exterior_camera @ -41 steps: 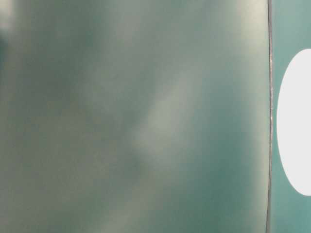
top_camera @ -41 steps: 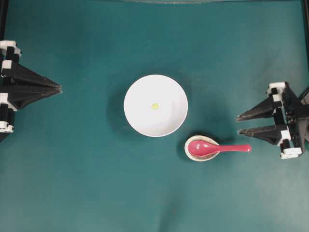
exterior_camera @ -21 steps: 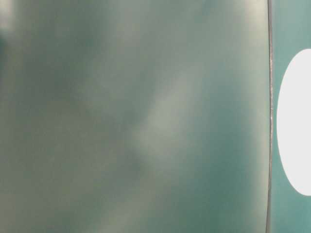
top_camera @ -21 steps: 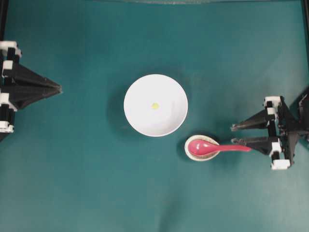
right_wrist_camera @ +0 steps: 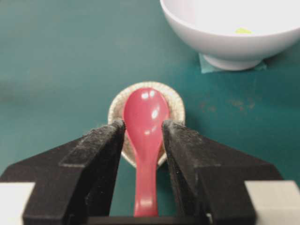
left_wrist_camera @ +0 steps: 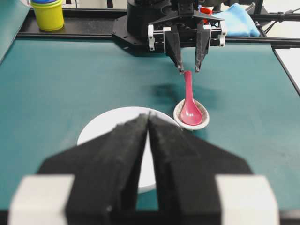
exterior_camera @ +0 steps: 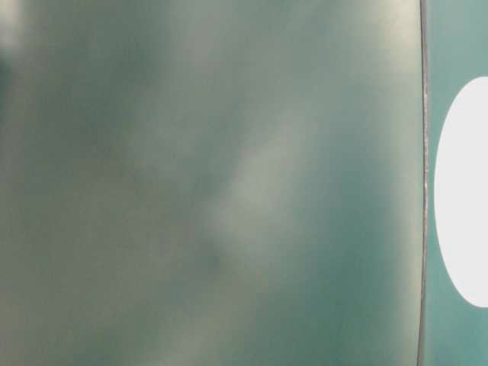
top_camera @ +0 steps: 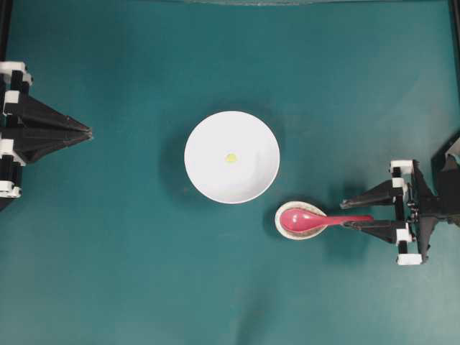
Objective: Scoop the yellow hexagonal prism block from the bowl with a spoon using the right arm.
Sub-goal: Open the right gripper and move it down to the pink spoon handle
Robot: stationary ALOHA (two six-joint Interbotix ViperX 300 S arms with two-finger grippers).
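Note:
The white bowl (top_camera: 231, 157) stands mid-table with the tiny yellow hexagonal prism block (top_camera: 231, 158) lying inside it. To its front right, the magenta spoon (top_camera: 316, 220) rests with its scoop in a small speckled spoon rest (top_camera: 300, 220), handle pointing right. My right gripper (top_camera: 343, 213) is open, one finger on each side of the handle. In the right wrist view the spoon's handle (right_wrist_camera: 145, 154) runs between the fingers with a gap on each side, and the block (right_wrist_camera: 243, 31) shows in the bowl (right_wrist_camera: 225, 42). My left gripper (top_camera: 89, 132) is shut at the left edge, holding nothing.
Beyond the table's far edge in the left wrist view stand a yellow container (left_wrist_camera: 48, 14) and a blue cloth (left_wrist_camera: 239, 21). A teal tape patch (right_wrist_camera: 206, 65) lies by the bowl's foot. The table-level view is a teal blur with a white shape (exterior_camera: 461, 191) at its right.
My right gripper has moved left and toward the front edge, open all the while, until its fingers straddle the spoon's handle. The left arm, bowl, block and spoon have stayed put.

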